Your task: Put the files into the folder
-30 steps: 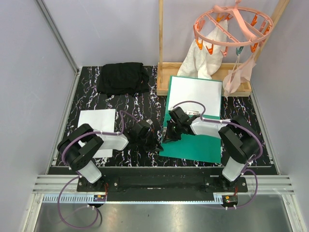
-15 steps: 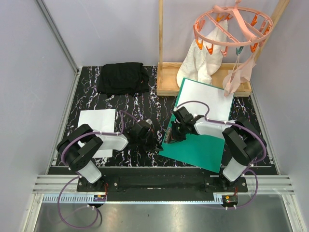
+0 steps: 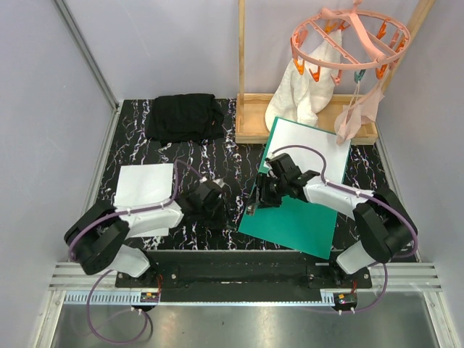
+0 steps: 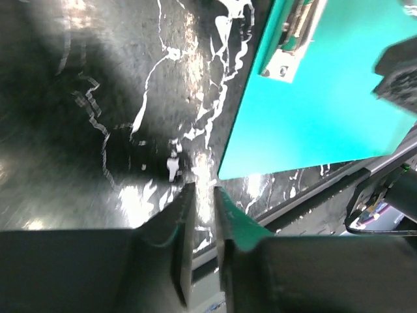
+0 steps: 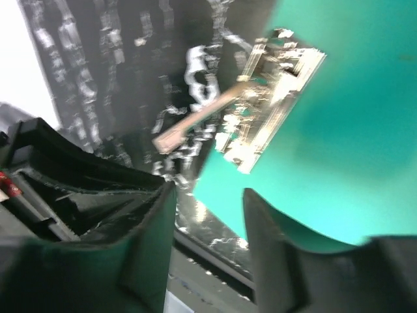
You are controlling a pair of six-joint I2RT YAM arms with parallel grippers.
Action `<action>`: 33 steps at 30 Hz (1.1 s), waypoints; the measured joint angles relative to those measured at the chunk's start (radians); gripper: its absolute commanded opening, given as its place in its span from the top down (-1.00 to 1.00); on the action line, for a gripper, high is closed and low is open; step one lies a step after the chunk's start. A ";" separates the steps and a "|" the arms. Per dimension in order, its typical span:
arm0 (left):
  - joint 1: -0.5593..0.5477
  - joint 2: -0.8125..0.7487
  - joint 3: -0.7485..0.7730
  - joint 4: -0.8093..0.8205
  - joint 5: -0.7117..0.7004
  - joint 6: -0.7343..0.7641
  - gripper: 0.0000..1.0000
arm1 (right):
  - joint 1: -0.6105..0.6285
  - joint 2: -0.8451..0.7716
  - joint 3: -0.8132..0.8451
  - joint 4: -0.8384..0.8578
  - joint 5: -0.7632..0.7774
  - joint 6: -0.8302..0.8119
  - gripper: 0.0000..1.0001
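The teal folder [image 3: 290, 225] lies askew at the right of the table, and one white file [image 3: 309, 148] rests on its far half. A second white file [image 3: 143, 185] lies flat at the left. My right gripper [image 3: 255, 205] hovers open over the folder's left edge, beside its metal clip [image 5: 273, 78], whose lever sticks out over the table. In the right wrist view the gripper [image 5: 208, 195] holds nothing. My left gripper [image 3: 223, 217] is just left of the folder [image 4: 313, 98], and its jaws [image 4: 201, 192] stand narrowly apart over bare table.
A folded black cloth [image 3: 185, 116] lies at the back left. A wooden frame [image 3: 250, 123] at the back right carries a pink clip hanger [image 3: 348, 40] with white garments [image 3: 304, 90]. The table's front rail [image 3: 239, 257] is close below both grippers.
The folder with its sheet swung clockwise. Both grippers went from shut to open. The left arm's elbow dropped to the left, and the right arm stretched out.
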 measured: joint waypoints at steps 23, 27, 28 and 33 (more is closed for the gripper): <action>0.054 -0.593 0.023 -0.361 -0.230 0.069 -0.61 | -0.110 0.332 0.352 0.156 -0.064 -0.130 -0.87; 0.162 -0.615 0.023 -0.410 -0.224 0.085 -0.77 | -0.116 0.407 0.437 0.076 -0.034 -0.221 -0.92; 0.210 -0.611 0.023 -0.431 -0.222 0.089 -0.78 | -0.109 0.410 0.452 0.043 -0.011 -0.238 -0.94; 0.516 -0.561 0.035 -0.532 -0.223 0.117 -0.80 | -0.021 0.408 0.597 -0.102 0.121 -0.280 -0.99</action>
